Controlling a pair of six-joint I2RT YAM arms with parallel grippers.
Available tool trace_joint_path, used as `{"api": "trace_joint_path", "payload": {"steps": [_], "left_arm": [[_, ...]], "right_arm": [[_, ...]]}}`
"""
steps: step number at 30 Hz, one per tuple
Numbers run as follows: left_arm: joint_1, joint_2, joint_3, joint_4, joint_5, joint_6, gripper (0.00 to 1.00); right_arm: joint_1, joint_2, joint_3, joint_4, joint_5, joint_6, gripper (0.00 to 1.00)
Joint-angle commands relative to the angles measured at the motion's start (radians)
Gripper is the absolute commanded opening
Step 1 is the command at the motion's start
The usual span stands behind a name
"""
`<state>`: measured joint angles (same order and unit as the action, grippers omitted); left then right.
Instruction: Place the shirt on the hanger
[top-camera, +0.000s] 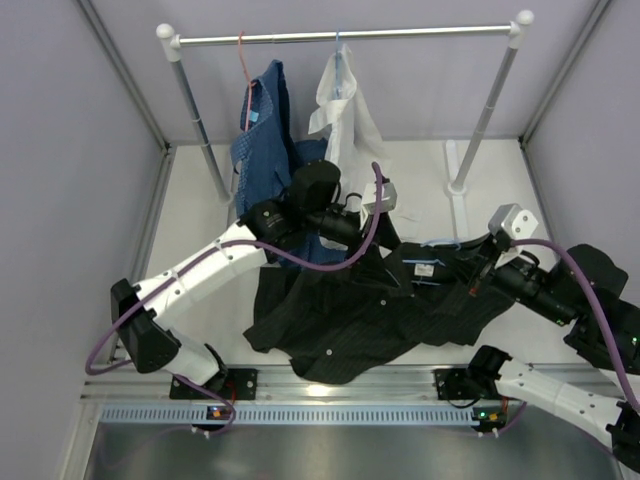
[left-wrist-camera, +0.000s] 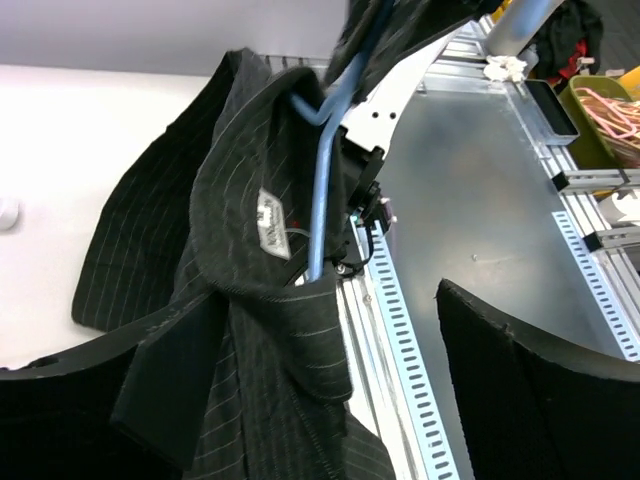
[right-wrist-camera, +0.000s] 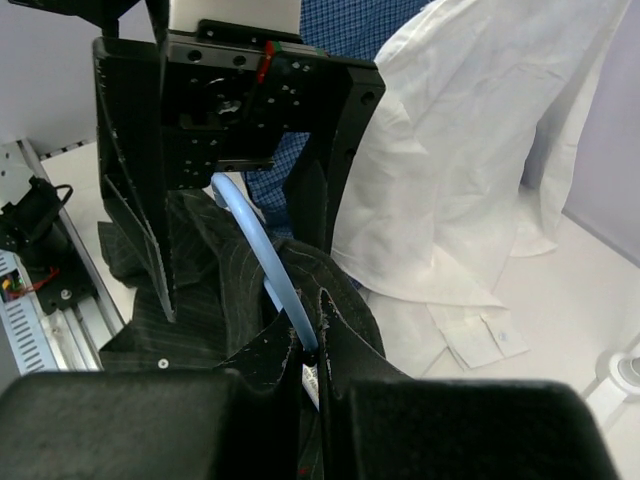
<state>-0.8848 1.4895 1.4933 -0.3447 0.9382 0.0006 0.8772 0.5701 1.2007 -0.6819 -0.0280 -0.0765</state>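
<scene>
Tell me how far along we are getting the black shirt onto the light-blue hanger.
Done: the light-blue wire hanger runs into the black pinstriped shirt at the collar. In hand: the right gripper is shut on the hanger, and the left gripper is open, facing it. Left: the shoulders aren't seated, and most of the shirt lies crumpled on the table.

Finding no legible writing in any of the three views. Spotting only a small grey sewn label (left-wrist-camera: 272, 222) inside the collar of the shirt (left-wrist-camera: 150, 250) in the left wrist view, carrying a few pale marks, blurring too much for reading. Seeing a sliver of a white tag (right-wrist-camera: 310, 378) in the right wrist view, tucking into the dark cloth, showing no letters. Making out no brand, number or sign elsewhere.
</scene>
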Motion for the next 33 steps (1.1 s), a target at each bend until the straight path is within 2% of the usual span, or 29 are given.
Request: {"api": "trace_joint_path", "payload": {"steps": [1,4,8,9,11,18,20,23,28,31,33], "left_arm": [[0.0,-0.043,-0.042,0.131,0.08,-0.047,0.87],[0.0,-0.057,-0.064,0.156,0.047,-0.047,0.77],[0.001,-0.043,-0.08,0.156,0.045,-0.044,0.74],[0.001,-0.04,-0.082,0.156,0.048,-0.044,0.68],[0.001,-0.038,-0.09,0.154,0.05,-0.045,0.63],[0.001,-0.08,-0.125,0.191,0.063,-0.048,0.56],[0.001,-0.092,-0.14,0.22,0.059,-0.053,0.48],[0.001,-0.104,-0.168,0.243,0.079,-0.051,0.44],[0.001,-0.143,-0.229,0.328,0.039,-0.063,0.42],[0.001,-0.156,-0.242,0.368,-0.027,-0.073,0.14],[0.001,-0.156,-0.24,0.366,-0.07,-0.073,0.0]], "right_arm": [[0.011,0.031,-0.001,0.038,0.022,-0.013,0.0],[0.011,0.04,-0.003,0.048,0.062,0.0,0.0],[0.009,0.021,-0.021,0.099,0.102,0.029,0.0],[0.011,0.016,-0.023,0.11,0.123,0.037,0.0],[0.011,0.007,-0.029,0.128,0.164,0.046,0.0],[0.011,0.024,-0.036,0.143,0.212,0.063,0.0],[0.011,0.024,-0.041,0.159,0.194,0.069,0.0],[0.011,0.027,-0.039,0.171,0.2,0.069,0.0],[0.011,0.036,-0.044,0.185,0.185,0.103,0.0],[0.011,0.03,-0.053,0.205,0.12,0.098,0.0],[0.011,0.016,-0.061,0.215,0.102,0.103,0.0]]}}
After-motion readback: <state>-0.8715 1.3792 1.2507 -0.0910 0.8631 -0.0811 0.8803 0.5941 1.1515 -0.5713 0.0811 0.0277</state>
